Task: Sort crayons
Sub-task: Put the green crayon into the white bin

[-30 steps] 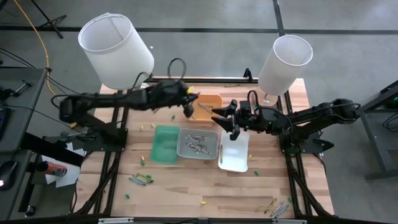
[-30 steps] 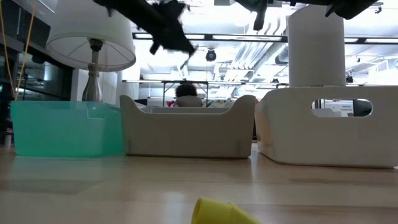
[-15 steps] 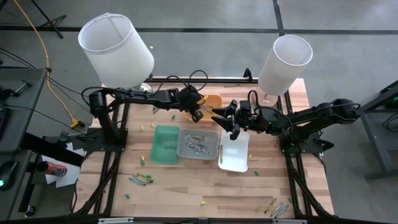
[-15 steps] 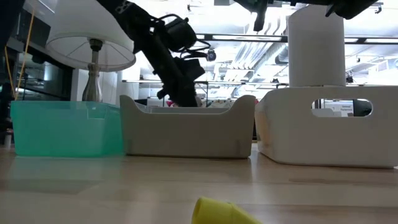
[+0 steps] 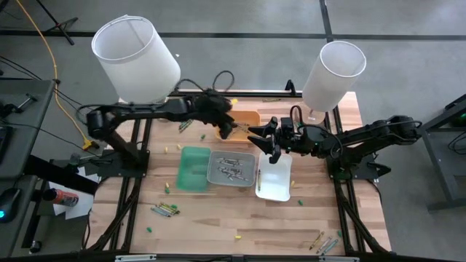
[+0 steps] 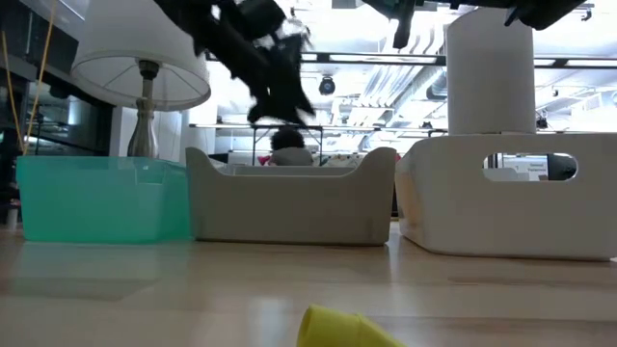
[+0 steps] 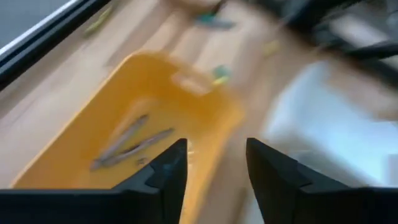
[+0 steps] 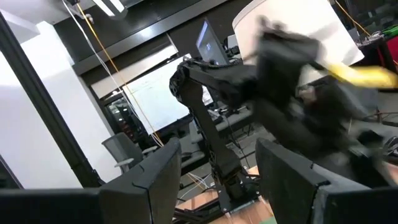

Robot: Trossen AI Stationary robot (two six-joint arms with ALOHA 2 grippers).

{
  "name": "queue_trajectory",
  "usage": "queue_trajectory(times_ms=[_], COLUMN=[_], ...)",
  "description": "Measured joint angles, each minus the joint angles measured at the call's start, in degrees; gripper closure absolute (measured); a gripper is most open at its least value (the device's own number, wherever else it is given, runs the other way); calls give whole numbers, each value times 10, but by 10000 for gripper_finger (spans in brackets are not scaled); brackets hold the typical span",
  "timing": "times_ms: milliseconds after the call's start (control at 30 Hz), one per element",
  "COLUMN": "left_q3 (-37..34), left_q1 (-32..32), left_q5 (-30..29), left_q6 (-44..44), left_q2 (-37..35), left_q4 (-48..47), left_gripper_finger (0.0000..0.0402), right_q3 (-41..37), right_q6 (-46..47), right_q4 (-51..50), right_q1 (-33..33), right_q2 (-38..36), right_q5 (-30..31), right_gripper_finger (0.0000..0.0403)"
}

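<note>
- Wooden table (image 5: 218, 218) carries four trays under and just ahead of the two grippers.
- Orange tray (image 5: 246, 120) sits beneath the left gripper (image 5: 231, 129).
- Green tray (image 5: 194, 169), grey tray (image 5: 231, 168) and white tray (image 5: 274, 182) stand side by side, the white one below the right gripper (image 5: 261, 138).
- Loose crayons (image 5: 164, 209) lie scattered on the bare wood, well apart from both grippers.

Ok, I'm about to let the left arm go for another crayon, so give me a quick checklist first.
1. Left gripper empty: ok, fingers apart, nothing between them.
2. Left gripper over the orange tray: ok.
3. Crayons lying in the orange tray: ok, a few thin sticks inside.
4. Right gripper out of the way: not ok, it hangs open right beside the left one, above the white tray.
5. Loose crayons left on the table: ok, several near the front edge.
</note>
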Motion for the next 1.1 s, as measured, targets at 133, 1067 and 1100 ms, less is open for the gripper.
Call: queue_trajectory(times_ms=[133, 1067, 1100], left_q3=[-23, -340, -340], left_q1=[-30, -262, -262], left_q5=[11, -226, -226], left_q6=[-18, -38, -38], left_q2=[-92, -378, -378], left_q4=[28, 449, 449], left_gripper_finger=[241, 241, 241], right_q3=[0, 0, 0], right_q6=[0, 0, 0], right_q4=[0, -1, -1], right_q1=[0, -1, -1], right_q2=[0, 0, 0], right_q5=[0, -1, -1], right_gripper_finger=[203, 203, 203])
